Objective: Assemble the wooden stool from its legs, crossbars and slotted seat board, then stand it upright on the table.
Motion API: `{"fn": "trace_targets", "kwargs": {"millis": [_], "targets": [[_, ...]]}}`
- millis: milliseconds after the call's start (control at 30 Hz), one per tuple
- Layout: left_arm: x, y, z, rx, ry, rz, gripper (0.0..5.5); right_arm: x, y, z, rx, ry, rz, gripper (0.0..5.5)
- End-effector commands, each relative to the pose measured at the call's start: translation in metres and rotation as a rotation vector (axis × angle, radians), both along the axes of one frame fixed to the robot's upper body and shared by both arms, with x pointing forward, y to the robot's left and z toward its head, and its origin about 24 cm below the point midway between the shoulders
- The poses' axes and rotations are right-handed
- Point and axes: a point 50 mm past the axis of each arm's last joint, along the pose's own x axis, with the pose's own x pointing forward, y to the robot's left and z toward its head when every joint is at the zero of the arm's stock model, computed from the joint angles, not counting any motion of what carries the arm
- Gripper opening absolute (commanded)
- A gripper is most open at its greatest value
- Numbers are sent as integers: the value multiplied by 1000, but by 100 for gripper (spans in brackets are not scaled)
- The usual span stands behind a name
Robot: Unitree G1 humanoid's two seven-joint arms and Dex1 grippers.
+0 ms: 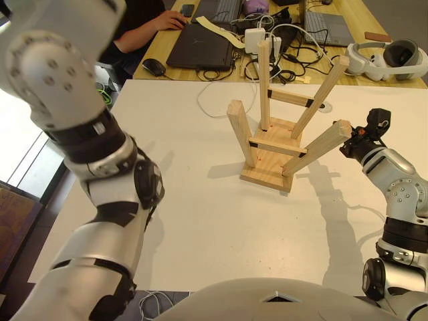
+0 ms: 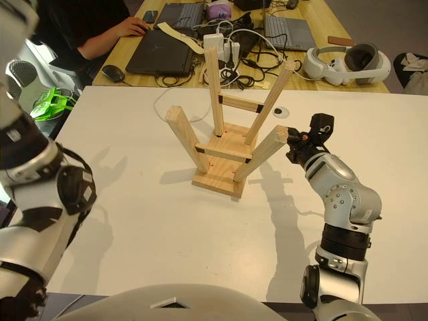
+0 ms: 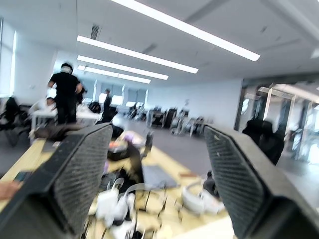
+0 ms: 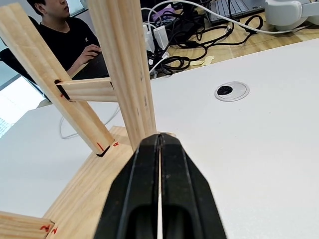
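Note:
The wooden stool stands upside down on the white table (image 1: 200, 227). Its seat board (image 1: 267, 175) lies flat and several legs point up and splay outward. Crossbars (image 1: 291, 98) join the legs. My right gripper (image 2: 294, 144) sits at the tip of the near-right leg (image 1: 317, 147), at the stool's right side. In the right wrist view its fingers (image 4: 144, 189) are pressed together with nothing between them, just before a leg (image 4: 127, 69). My left arm is raised at the left. Its gripper (image 3: 159, 129) points up into the room, fingers (image 3: 79, 169) wide apart and empty.
A wooden desk (image 1: 348, 60) abuts the table's far edge with laptops (image 1: 200, 47), tangled cables and a white headset (image 1: 391, 60); a person's hand rests there. A white cable (image 1: 214, 100) and a round grommet (image 2: 280, 112) lie behind the stool.

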Motion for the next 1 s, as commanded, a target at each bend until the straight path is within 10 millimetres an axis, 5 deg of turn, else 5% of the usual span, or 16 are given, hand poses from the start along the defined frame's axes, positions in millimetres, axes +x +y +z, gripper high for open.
{"fn": "trace_targets", "kwargs": {"millis": [33,100,167,233,267,333,500,733,1000], "targets": [[5,-10,-11,-13,71,-47,339,0,5,1,-6,1,15,3],[12,-26,-63,82,263,-104,339,2,6,3,-9,-1,24,3],[10,-51,-170,421,661,-163,339,2,4,5,-16,-4,24,3],[-18,-59,-258,699,923,-213,339,4,6,7,-20,-10,37,3],[-32,-63,-277,779,948,-236,339,5,7,8,-24,-13,46,3],[-37,-69,-278,795,908,-233,339,4,7,8,-36,-10,48,3],[-10,-57,-229,618,729,-68,339,4,7,7,-41,-12,45,3],[-4,-44,-171,337,525,13,339,6,6,5,-53,-9,36,3],[-11,-25,-181,259,577,87,339,15,13,13,-13,-61,29,3]]}}
